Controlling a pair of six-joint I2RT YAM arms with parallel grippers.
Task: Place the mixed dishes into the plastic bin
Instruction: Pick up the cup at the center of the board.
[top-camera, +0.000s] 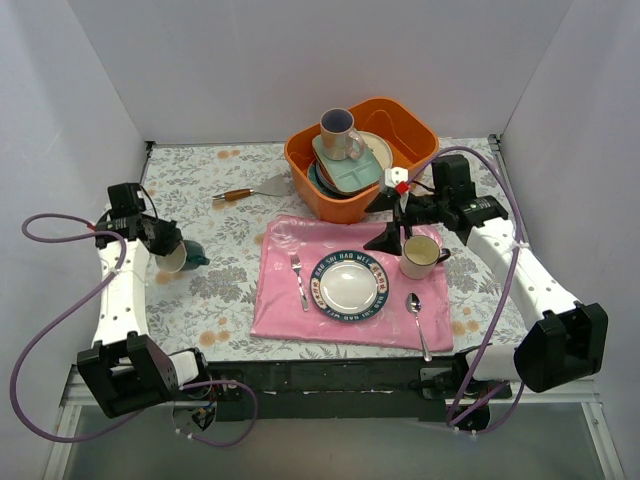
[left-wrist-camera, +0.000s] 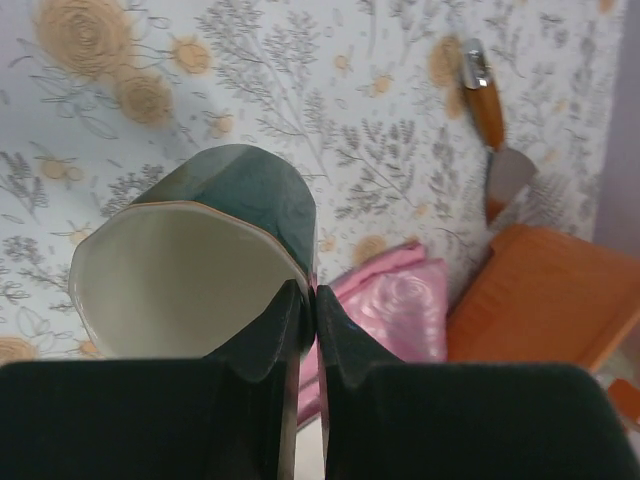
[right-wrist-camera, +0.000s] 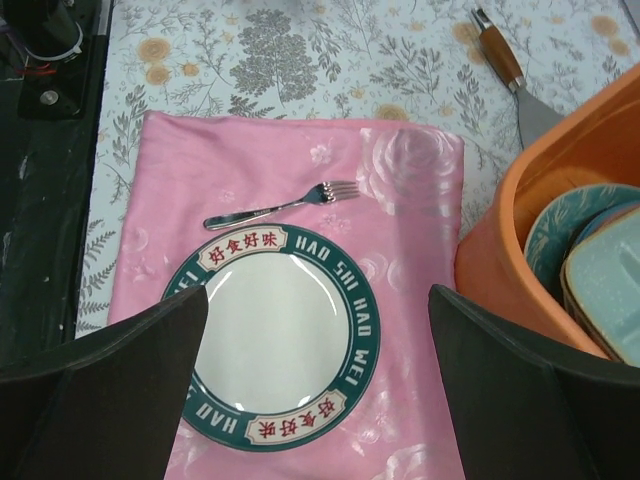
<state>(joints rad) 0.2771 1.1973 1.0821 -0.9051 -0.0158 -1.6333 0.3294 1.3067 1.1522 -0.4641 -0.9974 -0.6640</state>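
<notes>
Lab booth: white walls (top-camera: 300, 60), robot arms (top-camera: 120, 290).

Dark green mug (top-camera: 190, 256) tilted at left; plates (top-camera: 350, 172), lavender-lined mug (top-camera: 338, 133) inside orange bin (top-camera: 422, 132).

Pink cloth (top-camera: 275, 300): spread flat on the floral worktop (top-camera: 200, 290), with rose patterning and slight wrinkles.
Lettered plate (top-camera: 348, 286): white with a dark green rim carrying lettering; it sits on the cloth about mid-width.
Fork (top-camera: 298, 280): on the cloth's left part, just beside the plate, tines toward the cloth's far edge.
Spoon (top-camera: 418, 322): on the cloth's right part, its handle running to the near edge.
Cream mug (top-camera: 418, 262): upright on the cloth's right part, dark handle pointing off the cloth's right side.
Server (top-camera: 250, 192): wooden handle and metal blade, lying off the cloth beyond its far left corner.
</notes>
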